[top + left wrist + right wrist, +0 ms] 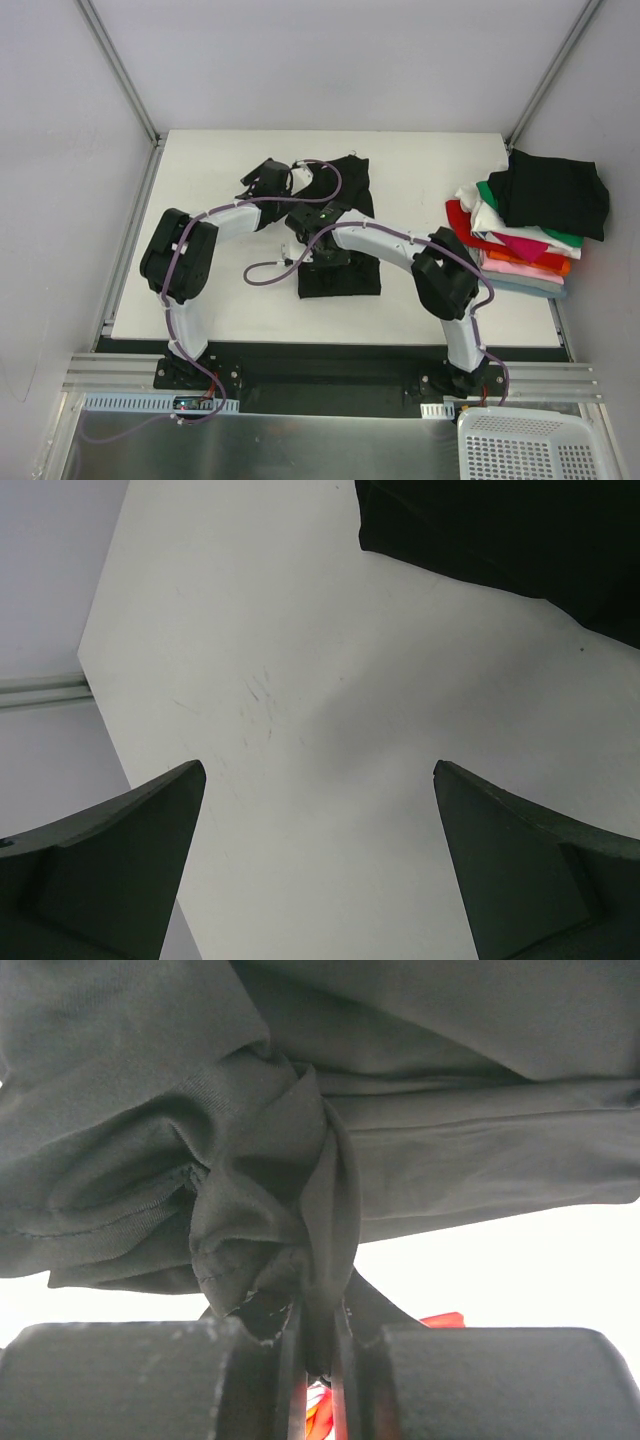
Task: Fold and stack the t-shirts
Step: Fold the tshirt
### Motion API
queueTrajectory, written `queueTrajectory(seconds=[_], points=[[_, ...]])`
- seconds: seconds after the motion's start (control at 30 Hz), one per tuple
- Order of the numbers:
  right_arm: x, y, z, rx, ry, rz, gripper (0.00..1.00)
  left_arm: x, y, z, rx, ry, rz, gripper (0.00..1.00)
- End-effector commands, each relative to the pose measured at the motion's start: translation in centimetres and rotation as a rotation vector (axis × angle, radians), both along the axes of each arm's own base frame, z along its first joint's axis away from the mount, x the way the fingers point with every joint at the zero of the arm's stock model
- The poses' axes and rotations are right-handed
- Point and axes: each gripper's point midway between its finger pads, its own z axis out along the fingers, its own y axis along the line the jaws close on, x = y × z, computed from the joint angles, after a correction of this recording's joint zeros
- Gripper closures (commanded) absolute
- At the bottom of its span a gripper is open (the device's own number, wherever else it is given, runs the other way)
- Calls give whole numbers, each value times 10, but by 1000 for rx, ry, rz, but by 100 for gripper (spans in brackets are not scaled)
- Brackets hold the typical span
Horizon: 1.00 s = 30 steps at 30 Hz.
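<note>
A black t-shirt [340, 275] lies partly folded in the middle of the white table [220, 290]. My right gripper [308, 224] is over its middle. In the right wrist view this gripper [318, 1325] is shut on a bunched fold of the black cloth [400, 1110], which hangs lifted above the table. My left gripper [266, 180] hovers at the shirt's far left, open and empty. The left wrist view shows its fingers [120, 870] spread wide over bare table, with the black cloth's edge [520, 540] at the upper right. A stack of folded t-shirts [515, 245] sits at the table's right edge, a black one [555, 190] on top.
A white perforated basket [530, 445] stands off the table at the near right. Grey walls and slanted frame posts [120, 70] enclose the table. The stack shows red [460, 220], green, white, pink, orange and blue-grey layers.
</note>
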Motion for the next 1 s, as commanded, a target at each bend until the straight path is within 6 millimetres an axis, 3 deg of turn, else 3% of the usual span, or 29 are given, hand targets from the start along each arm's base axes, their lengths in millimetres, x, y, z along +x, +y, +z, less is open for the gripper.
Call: queueTrajectory(seconds=[0.0, 0.47, 0.63, 0.67, 0.77, 0.97], points=[[24, -2, 10, 12, -42, -13, 99, 9, -13, 15, -35, -46, -14, 1], [52, 1, -5, 14, -74, -21, 96, 6, -12, 10, -39, -36, -13, 1], [63, 3, -5, 24, -112, -31, 75, 5, -13, 9, -42, -34, -15, 1], [66, 3, -3, 31, -121, -36, 67, 5, -13, 8, -43, -32, -14, 1], [69, 5, 1, 39, -137, -43, 60, 5, -13, 8, -45, -32, -15, 1], [84, 3, 6, 31, -188, -55, 56, 5, -12, 7, -45, -31, -12, 1]])
